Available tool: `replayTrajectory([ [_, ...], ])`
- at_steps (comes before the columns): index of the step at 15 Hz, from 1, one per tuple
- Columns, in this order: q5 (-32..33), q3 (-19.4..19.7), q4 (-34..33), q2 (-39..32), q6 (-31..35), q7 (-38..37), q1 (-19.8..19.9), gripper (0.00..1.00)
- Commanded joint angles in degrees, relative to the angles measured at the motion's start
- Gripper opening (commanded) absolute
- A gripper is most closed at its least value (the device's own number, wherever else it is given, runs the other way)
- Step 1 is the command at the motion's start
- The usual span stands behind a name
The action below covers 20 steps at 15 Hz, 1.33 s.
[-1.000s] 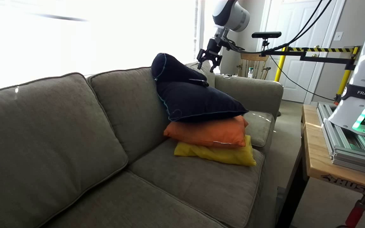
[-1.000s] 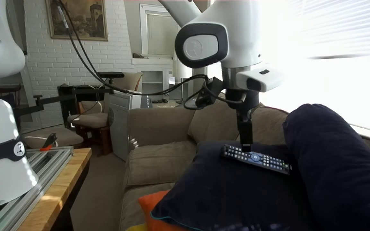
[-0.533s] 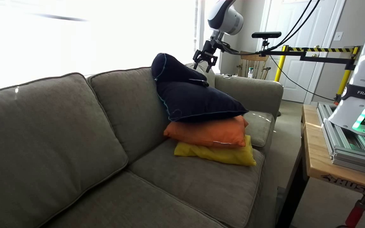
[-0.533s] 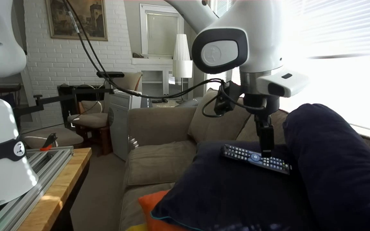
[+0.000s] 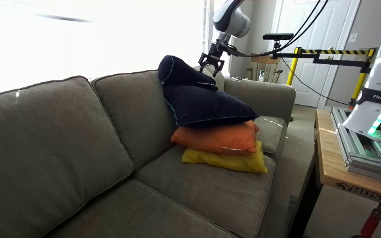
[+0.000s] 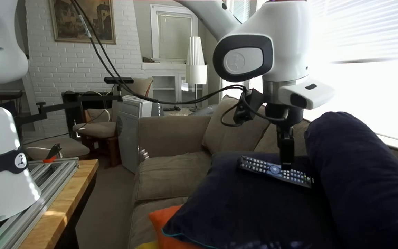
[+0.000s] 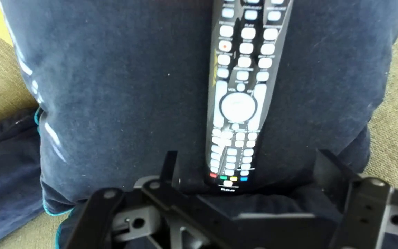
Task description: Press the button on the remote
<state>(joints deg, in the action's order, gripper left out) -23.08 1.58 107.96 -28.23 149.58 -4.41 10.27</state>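
The remote is long and black with several pale buttons, a round central pad and a coloured row near one end. It lies face up on a navy pillow (image 6: 254, 204), and shows in the wrist view (image 7: 237, 107) and in both exterior views (image 5: 207, 86) (image 6: 269, 169). My gripper (image 7: 247, 153) is open and empty, its fingers apart on either side of the remote's coloured-button end in the wrist view. In an exterior view the gripper (image 6: 286, 166) overlaps the remote just beyond its round pad. In an exterior view the gripper (image 5: 208, 72) hangs above the remote, apart from it.
A second navy pillow (image 6: 354, 169) rises beside the remote's far end. An orange pillow (image 5: 217, 138) and a yellow pillow (image 5: 227, 161) lie under the stack on the grey-brown couch (image 5: 184, 191). A wooden table (image 5: 327, 158) bears the robot base.
The arm has moved along the remote, from the near part past the round pad toward the second navy pillow, and slightly lower. The gripper stays open. The remote has not moved.
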Motion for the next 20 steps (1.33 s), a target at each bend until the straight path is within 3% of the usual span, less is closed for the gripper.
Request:
replayTrajectory([
  [1,-0.3,0.0,3.8,4.2,-2.4,-3.3,-0.4,1.00],
  [5,0.8,1.0,9.6,8.9,-2.9,-3.9,-1.0,1.00],
  [6,1.1,1.3,11.0,10.1,-3.0,-4.3,-1.2,0.75],
  [7,1.2,1.5,12.6,11.2,-2.6,-4.1,-1.2,0.74],
  [17,-0.9,1.6,20.7,16.2,-1.8,-2.4,-1.2,0.01],
  [20,-1.6,1.1,21.4,16.2,-1.5,-1.9,-1.3,0.00],
])
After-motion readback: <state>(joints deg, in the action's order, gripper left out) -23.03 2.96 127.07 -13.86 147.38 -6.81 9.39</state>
